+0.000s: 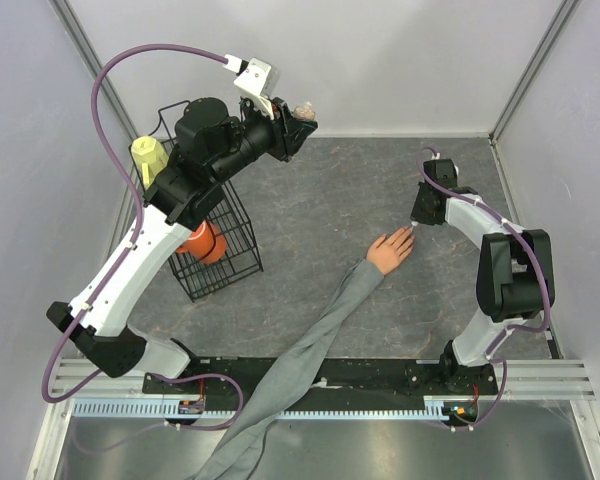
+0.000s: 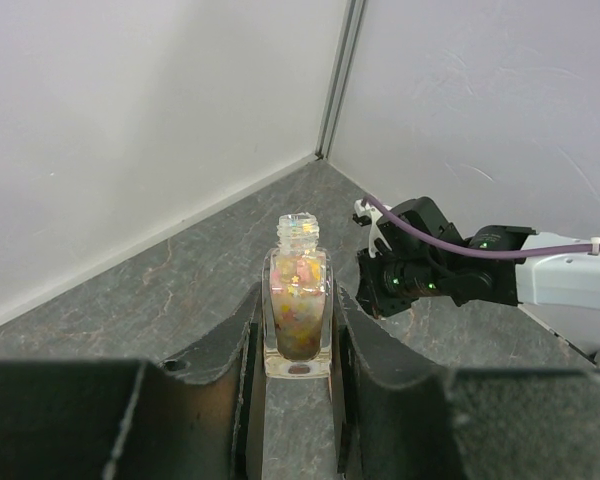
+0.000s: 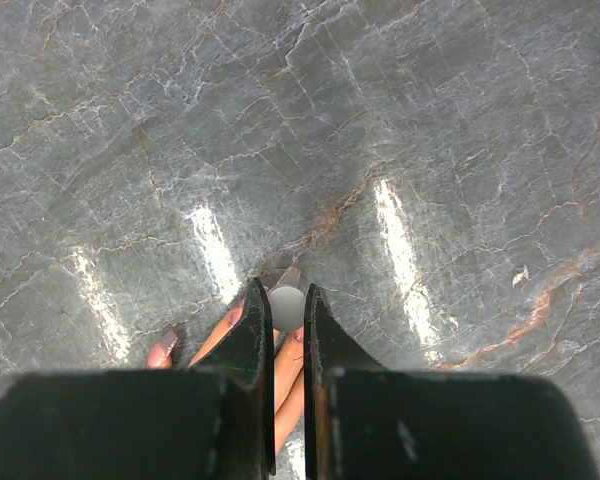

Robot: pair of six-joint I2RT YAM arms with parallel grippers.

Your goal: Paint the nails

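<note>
The peach mannequin hand (image 1: pixel 390 250) lies on the slate table at the end of a long grey sleeve (image 1: pixel 310 350). My right gripper (image 1: pixel 416 222) hovers at its fingertips, shut on a small grey brush cap (image 3: pixel 287 310). In the right wrist view my right gripper (image 3: pixel 283 290) sits right over the fingers, with reddish-pink nails (image 3: pixel 163 352) showing to the left and one nail (image 3: pixel 292 276) just beyond the cap. The brush itself is hidden. My left gripper (image 1: pixel 302 115), raised at the back, is shut on an uncapped glitter polish bottle (image 2: pixel 298 280), held upright.
A black wire basket (image 1: pixel 230 250) stands at the left under my left arm, holding an orange object (image 1: pixel 205 240) and a pale yellow one (image 1: pixel 150 155). White walls enclose the table at back and sides. My right arm (image 2: pixel 430 275) shows in the left wrist view.
</note>
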